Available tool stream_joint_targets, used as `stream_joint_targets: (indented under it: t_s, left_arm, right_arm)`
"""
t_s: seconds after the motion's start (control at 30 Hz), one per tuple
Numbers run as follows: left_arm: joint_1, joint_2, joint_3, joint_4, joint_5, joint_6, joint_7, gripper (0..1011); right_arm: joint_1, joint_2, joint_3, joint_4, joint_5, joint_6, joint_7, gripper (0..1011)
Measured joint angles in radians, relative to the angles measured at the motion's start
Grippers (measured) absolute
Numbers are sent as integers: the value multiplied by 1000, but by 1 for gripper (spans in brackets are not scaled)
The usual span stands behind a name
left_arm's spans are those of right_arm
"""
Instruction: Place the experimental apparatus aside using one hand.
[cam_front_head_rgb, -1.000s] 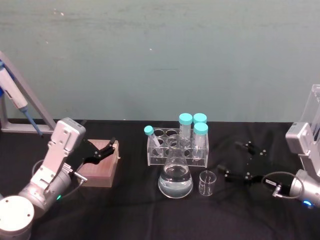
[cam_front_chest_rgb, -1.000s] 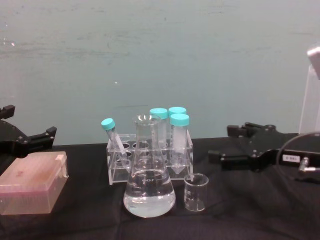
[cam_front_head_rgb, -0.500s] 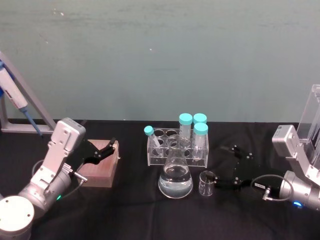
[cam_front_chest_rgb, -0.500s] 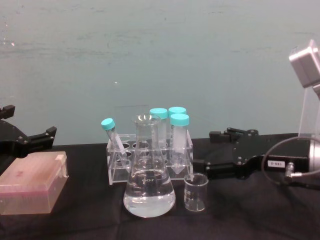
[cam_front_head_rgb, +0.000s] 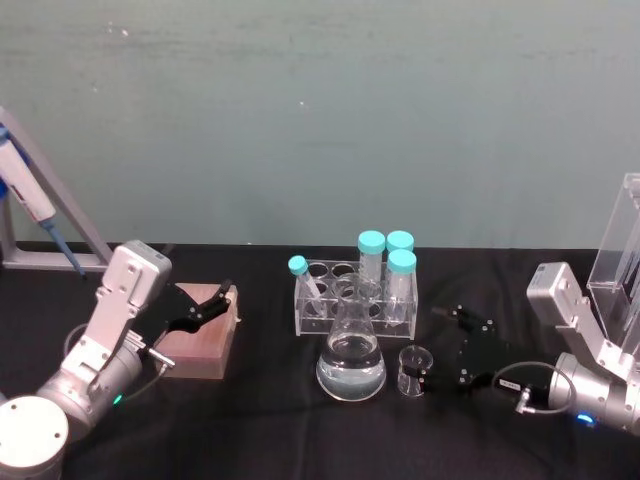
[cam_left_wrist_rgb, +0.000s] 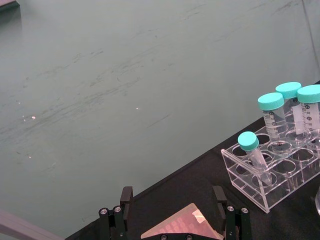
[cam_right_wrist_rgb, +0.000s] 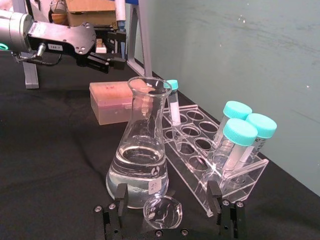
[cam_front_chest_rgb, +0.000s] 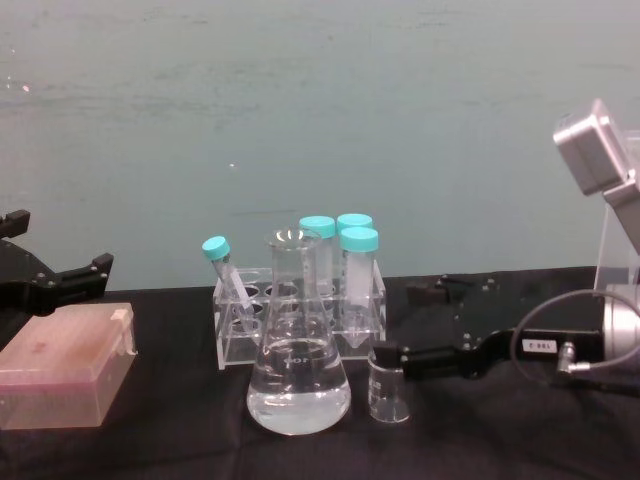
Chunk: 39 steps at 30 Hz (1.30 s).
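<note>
Beaker (cam_front_head_rgb: 412, 369) stands on the black table (cam_front_head_rgb: 260, 420) in the head view, at the 3 o'clock of the flask (cam_front_head_rgb: 351, 362). The tube rack (cam_front_head_rgb: 355, 300) is at the flask's 12 o'clock. The right pincer (cam_front_head_rgb: 430, 347) reaches in from 3 o'clock, one finger behind the beaker and one before it. The left pincer (cam_front_head_rgb: 212, 303) hangs well apart at 9 o'clock, over a pink box (cam_front_head_rgb: 200, 345).

The left wrist view shows that pincer spread wide and holding nothing, with the box's corner below it and teal-capped tubes (cam_left_wrist_rgb: 274, 112) in the rack.

The right wrist view makes plain what the head view leaves unclear: the right pincer is wide, and a gap lies on either side of the beaker, which is just beside the flask.

In the chest view the near finger (cam_front_chest_rgb: 385, 353) crosses the beaker's rim, and contact cannot be told.
</note>
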Motion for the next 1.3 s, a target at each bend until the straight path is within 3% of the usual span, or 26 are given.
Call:
stream_joint_targets:
  t_s: [0.73,1.3]
  left_arm:
    - [0,0,0,0,0,0,0,1000]
    - [0,0,0,0,0,0,0,1000]
  right_arm:
    - [28,-5,-50,52,-6,-8,-19,1000]
    - [68,-32,-75,131,-31,-26,-5,1000]
